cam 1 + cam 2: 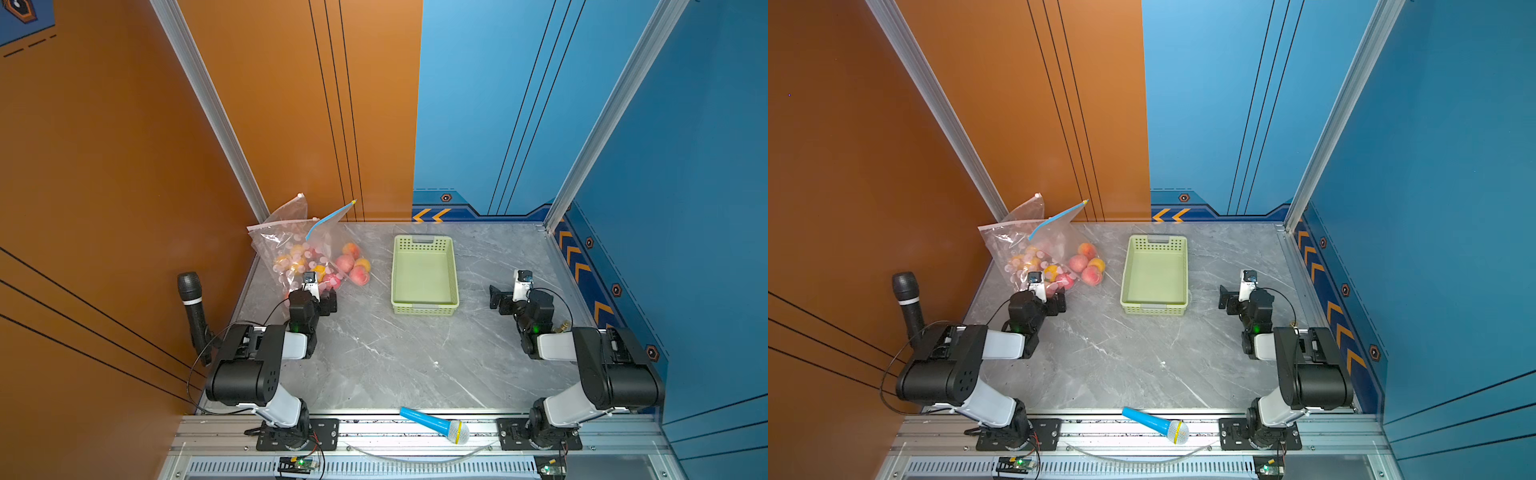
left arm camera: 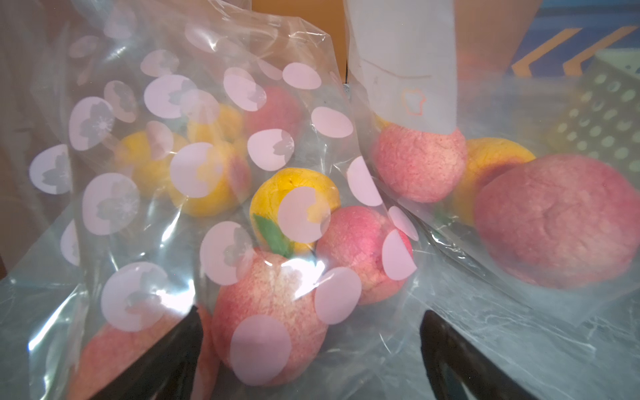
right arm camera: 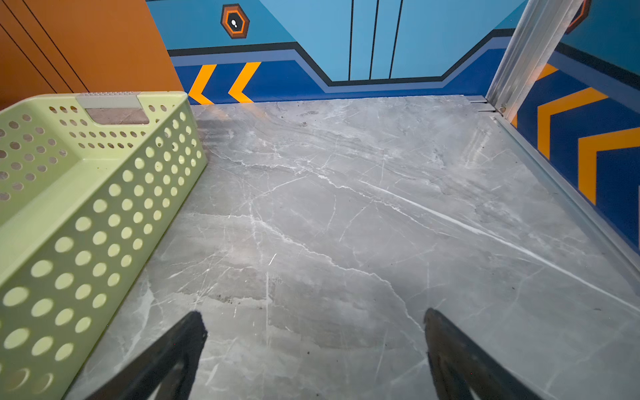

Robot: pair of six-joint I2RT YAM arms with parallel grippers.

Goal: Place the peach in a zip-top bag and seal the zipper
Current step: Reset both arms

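A pink, rough-skinned peach (image 2: 273, 298) is lying inside the clear, petal-spotted zip-top bag (image 2: 121, 207) on the table (image 1: 395, 353), far left, between the widely parted jaws of the left gripper (image 2: 311, 322). The right gripper (image 3: 313, 318) is hovering with jaws apart, holding nothing, beside the green basket (image 3: 86, 207).

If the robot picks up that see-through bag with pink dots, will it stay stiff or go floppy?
Probably floppy: the clear pink-dotted plastic bag looks creased and slumped. The round pink and yellow peaches inside would likely roll and drag its bottom down.
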